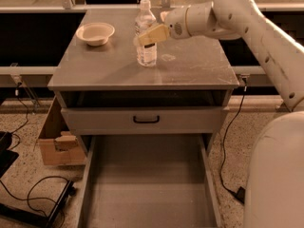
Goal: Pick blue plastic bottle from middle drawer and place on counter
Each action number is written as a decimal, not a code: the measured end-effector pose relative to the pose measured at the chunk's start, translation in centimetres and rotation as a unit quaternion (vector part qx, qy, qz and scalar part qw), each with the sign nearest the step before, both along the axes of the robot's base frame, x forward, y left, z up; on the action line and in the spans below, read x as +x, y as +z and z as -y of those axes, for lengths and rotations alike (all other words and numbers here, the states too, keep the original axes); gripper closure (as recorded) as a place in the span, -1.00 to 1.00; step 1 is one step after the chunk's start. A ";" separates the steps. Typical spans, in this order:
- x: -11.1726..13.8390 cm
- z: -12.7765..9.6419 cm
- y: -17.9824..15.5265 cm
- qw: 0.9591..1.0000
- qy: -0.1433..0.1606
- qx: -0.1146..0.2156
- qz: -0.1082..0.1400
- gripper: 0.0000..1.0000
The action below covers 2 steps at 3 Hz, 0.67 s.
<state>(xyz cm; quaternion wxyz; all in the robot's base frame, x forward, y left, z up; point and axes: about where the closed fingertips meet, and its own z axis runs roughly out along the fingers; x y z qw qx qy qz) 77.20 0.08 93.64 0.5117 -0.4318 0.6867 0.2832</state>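
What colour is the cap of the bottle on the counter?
The cap is white, clearest in the camera view; the gripper is at the bottle.

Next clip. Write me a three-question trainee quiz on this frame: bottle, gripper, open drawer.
1. True or false: the blue plastic bottle stands upright on the counter.
2. What lies in the middle drawer? A) the bottle B) a can C) nothing visible
3. Which object is the gripper at?
Key: 1 true; 2 C; 3 the blue plastic bottle, at its upper half.
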 end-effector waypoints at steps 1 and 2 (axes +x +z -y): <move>-2.0 3.3 6.1 0.996 0.018 -0.073 0.038 -1.00; -5.6 7.9 12.0 0.982 -0.005 -0.170 0.088 -1.00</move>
